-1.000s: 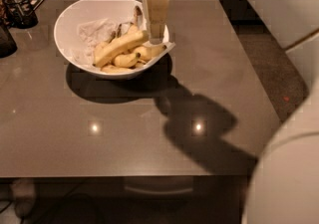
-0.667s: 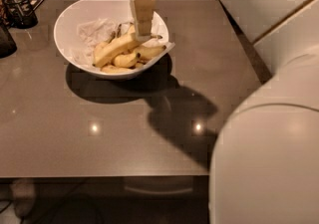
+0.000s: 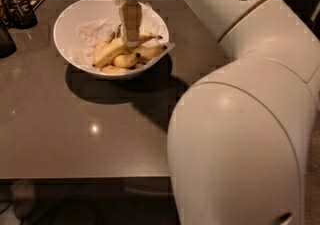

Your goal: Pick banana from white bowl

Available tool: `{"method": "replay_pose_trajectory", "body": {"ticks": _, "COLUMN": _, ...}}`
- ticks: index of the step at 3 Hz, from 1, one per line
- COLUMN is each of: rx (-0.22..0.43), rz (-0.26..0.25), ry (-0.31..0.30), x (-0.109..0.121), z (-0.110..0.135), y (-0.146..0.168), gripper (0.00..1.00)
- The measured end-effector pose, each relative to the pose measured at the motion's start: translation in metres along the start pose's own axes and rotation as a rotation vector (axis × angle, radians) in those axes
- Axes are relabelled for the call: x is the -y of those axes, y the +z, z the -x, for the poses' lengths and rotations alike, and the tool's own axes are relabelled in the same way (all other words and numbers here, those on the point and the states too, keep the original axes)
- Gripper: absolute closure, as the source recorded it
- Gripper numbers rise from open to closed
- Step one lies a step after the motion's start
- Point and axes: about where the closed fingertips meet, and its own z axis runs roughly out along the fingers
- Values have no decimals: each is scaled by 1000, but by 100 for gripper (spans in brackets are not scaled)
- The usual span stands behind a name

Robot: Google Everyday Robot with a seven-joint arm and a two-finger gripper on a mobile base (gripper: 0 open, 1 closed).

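Observation:
The white bowl stands at the back left of the grey table, lined with crumpled white paper. Several yellow bananas lie in its right half. The longest banana lies slanted, its dark stem tip pointing right. My gripper hangs straight down from the top of the camera view into the bowl. Its tip is at the longest banana's upper side, and it hides the middle of the bunch.
A dark holder with utensils and a dark object stand at the table's back left. My arm's large white links fill the right side and hide that part of the grey table. The table's front edge runs along the bottom.
The gripper has moved left across the bowl to above the longest banana. The arm's bulk has swung further into view on the right.

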Motion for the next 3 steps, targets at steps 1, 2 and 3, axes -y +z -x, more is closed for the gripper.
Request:
{"method": "replay_pose_trajectory", "body": {"ticks": 1, "rx": 9, "rz": 28, "ry": 14, "x": 7, "z": 2, "y": 19, "gripper": 34}}
{"method": "replay_pose_trajectory", "body": {"ticks": 2, "rx": 13, "rz": 48, "ry": 26, "x": 11, "z": 3, "y": 32, "gripper": 40}}
{"method": "replay_pose_trajectory", "body": {"ticks": 3, "rx": 14, "rz": 62, "ry": 31, "x": 13, "z": 4, "y": 41, "gripper": 42}}
